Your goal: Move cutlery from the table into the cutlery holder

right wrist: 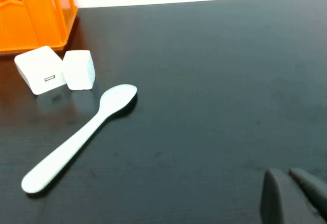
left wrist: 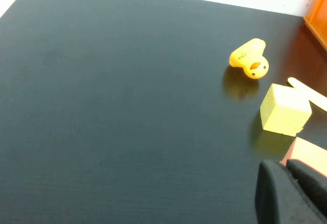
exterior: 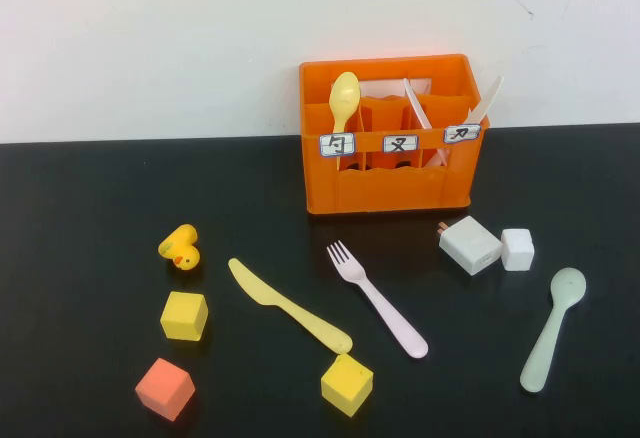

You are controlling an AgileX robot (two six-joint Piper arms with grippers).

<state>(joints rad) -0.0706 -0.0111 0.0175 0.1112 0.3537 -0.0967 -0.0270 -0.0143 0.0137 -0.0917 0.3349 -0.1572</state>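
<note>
High view shows no arms at all. Only the two wrist views show grippers. The left gripper (left wrist: 294, 193) peeks in as dark tips well above the table (exterior: 80, 198), near the pink block (left wrist: 309, 155). It is pressed together, with nothing in it. The right gripper (right wrist: 294, 196) shows the same way, high over bare table, well apart from the spoon (exterior: 552, 328). It is shut on nothing too.

The table is flat and black, with a white wall (exterior: 150, 38) behind it.

One orange cutlery holder (exterior: 385, 183) stands at the back with three white labels. A yellow spoon (exterior: 343, 98) stands in its left part, and white utensils (exterior: 484, 106) lean in the others.

Three cutlery pieces lie flat on the table in front of it: one yellow knife (exterior: 288, 305), one pink fork (exterior: 377, 298) just beside it, and one green spoon far to the right.

There are two yellow blocks (exterior: 184, 316), one pink block, one toy duck (exterior: 180, 248), one small white block and one white USB charger.
</note>
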